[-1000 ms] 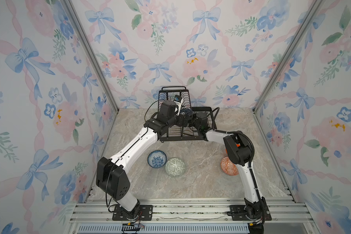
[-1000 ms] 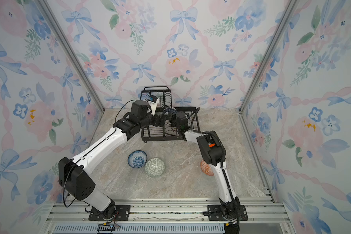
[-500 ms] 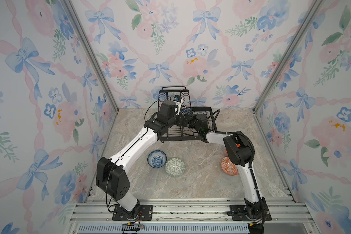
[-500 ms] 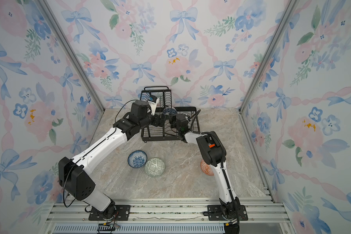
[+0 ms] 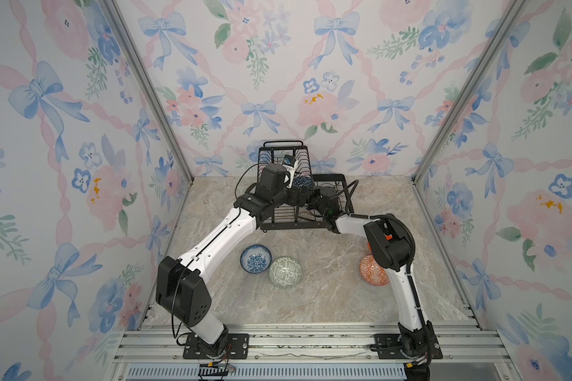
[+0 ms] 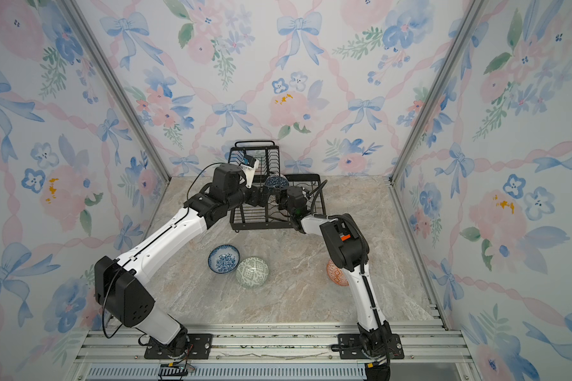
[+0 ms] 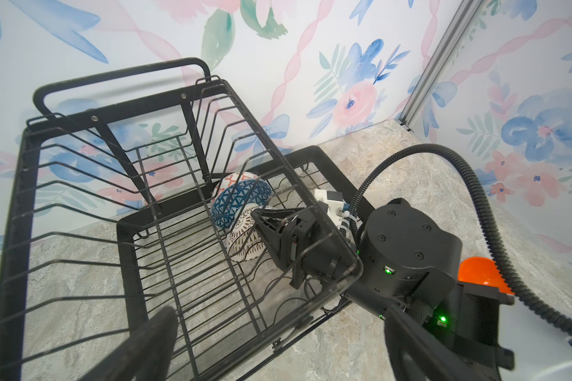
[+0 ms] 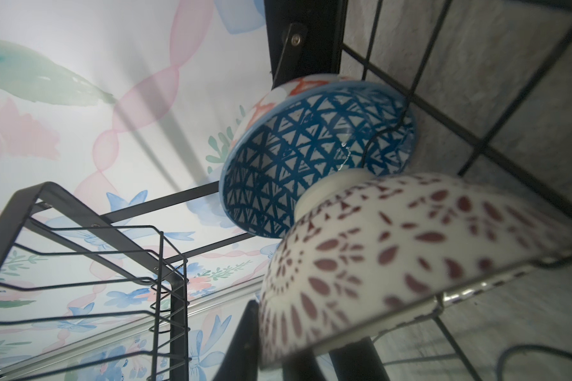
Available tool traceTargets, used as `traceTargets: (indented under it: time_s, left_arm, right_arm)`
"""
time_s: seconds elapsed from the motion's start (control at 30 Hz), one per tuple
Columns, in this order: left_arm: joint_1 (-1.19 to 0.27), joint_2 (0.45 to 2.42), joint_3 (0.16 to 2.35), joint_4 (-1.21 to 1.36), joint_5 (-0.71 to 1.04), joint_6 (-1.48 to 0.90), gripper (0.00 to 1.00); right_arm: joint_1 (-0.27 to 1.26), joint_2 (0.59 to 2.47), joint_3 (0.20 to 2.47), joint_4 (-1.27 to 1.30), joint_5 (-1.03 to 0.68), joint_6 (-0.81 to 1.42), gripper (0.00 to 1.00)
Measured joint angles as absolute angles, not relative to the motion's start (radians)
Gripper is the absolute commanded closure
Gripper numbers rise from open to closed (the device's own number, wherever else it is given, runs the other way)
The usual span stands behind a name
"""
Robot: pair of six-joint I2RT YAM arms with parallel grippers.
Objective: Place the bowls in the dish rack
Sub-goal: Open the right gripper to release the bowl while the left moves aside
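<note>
The right gripper (image 7: 260, 219) sits in the lower tray (image 7: 126, 264) of the dish rack (image 7: 113, 110), at the rim of a brown-patterned white bowl (image 7: 243, 240). Whether it grips the bowl cannot be told. Only the wrist views show that bowl, touching the dark-blue geometric bowl (image 8: 298, 165). The left gripper (image 7: 278, 315) hangs wide open, empty, above the upper basket (image 7: 17, 214). Only the top views show the floral bowl (image 5: 255, 259) and green-white bowl (image 5: 285, 272) on the table (image 5: 311, 297).

White-shelled left arm (image 5: 222, 234) and right arm (image 5: 408, 297), black joints, ribbed black cable (image 7: 426, 149) (orange object behind it).
</note>
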State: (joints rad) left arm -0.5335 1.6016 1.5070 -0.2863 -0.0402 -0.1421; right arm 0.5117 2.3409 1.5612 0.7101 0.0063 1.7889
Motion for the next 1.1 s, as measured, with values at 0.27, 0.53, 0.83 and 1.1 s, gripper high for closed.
traceTargets:
  time_s: [0.27,0.53,0.83,1.1]
  left_arm:
    - [-0.533,1.602,1.507,-0.286,-0.044,-0.147,0.02]
    - [-0.533,1.602,1.506,-0.284,-0.047,-0.16,0.02]
    - [-0.533,1.608,1.515,-0.286,-0.048,-0.16,0.02]
    - [-0.533,1.609,1.515,-0.286,-0.056,-0.16,0.02]
  right_arm:
    - [0.511,2.329,1.547,0.708,-0.009,1.789,0.82]
    - [0.501,2.295,1.514,0.699,-0.038,1.785,0.79]
    - [0.477,2.278,1.486,0.699,-0.065,1.765,0.74]
    - [0.472,2.241,1.452,0.696,-0.081,1.742,0.69]
